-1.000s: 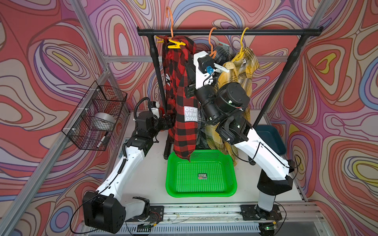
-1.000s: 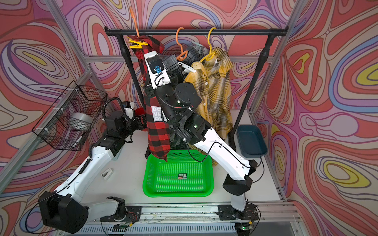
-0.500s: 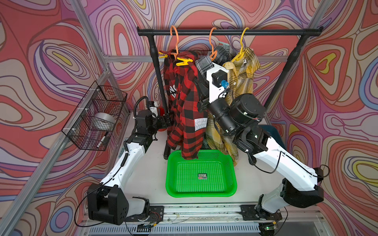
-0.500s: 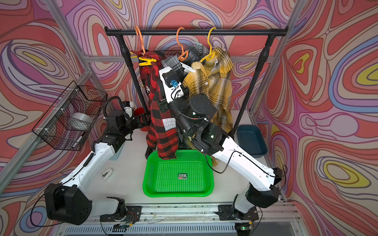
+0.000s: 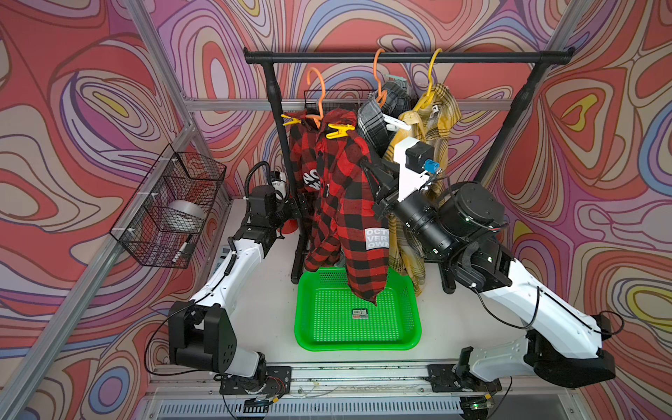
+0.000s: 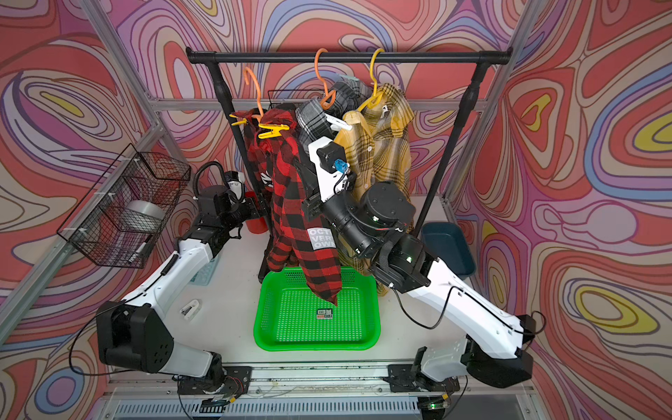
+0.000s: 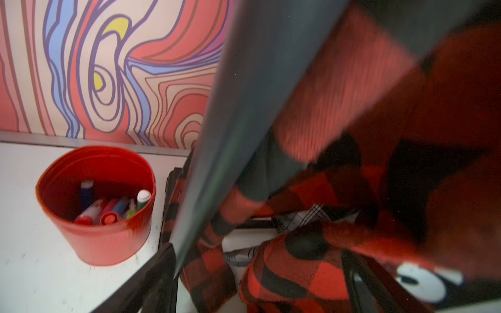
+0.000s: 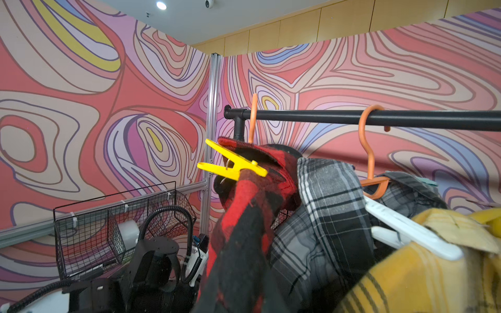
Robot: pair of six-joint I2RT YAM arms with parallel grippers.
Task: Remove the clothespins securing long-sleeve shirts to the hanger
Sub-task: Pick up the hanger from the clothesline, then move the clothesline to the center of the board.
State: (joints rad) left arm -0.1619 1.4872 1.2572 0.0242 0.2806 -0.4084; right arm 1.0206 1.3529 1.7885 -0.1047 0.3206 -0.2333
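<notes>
Right gripper [image 5: 368,170]: raised to shirt-shoulder height and pressed into the red-and-black shirt [image 5: 349,203]. It is closed. The fingertips are buried in cloth, but in the right wrist view a band of red check runs taut from the gripper up to the shoulder. It reads as clamped on a fold of that shirt.

Clothespins, placed from the right gripper:
- near yellow clothespin [image 8: 233,165]: straight above, at the top of the taut band. It bites the red shirt's near shoulder, handles open away from the cloth.
- far yellow clothespin [image 5: 292,120]: beyond the 1st, on the other shoulder, toward the left gripper's side.
- white clothespin [image 8: 406,233]: above and slightly to the right. Its jaw end is on the yellow plaid shirt [image 8: 423,276] and its handles lie toward the grey plaid shirt [image 8: 330,206].

All 3 are clipped on.

The orange hanger hook [image 5: 317,87] is above both yellow pins. It is off the rail [image 5: 400,57].

Left gripper [image 5: 299,210]: low, well below the right gripper and close against the rack post [image 5: 280,120]. Its jaws are spread wide. In the left wrist view loose red check lies between them, not pinched.

The red bucket [image 7: 95,206] of markers stands on the table [image 7: 32,257] just beside the left gripper, on the side away from the shirt. The green basket [image 5: 358,327] sits below the right gripper, with the red shirt's tail hanging over its back edge.
</notes>
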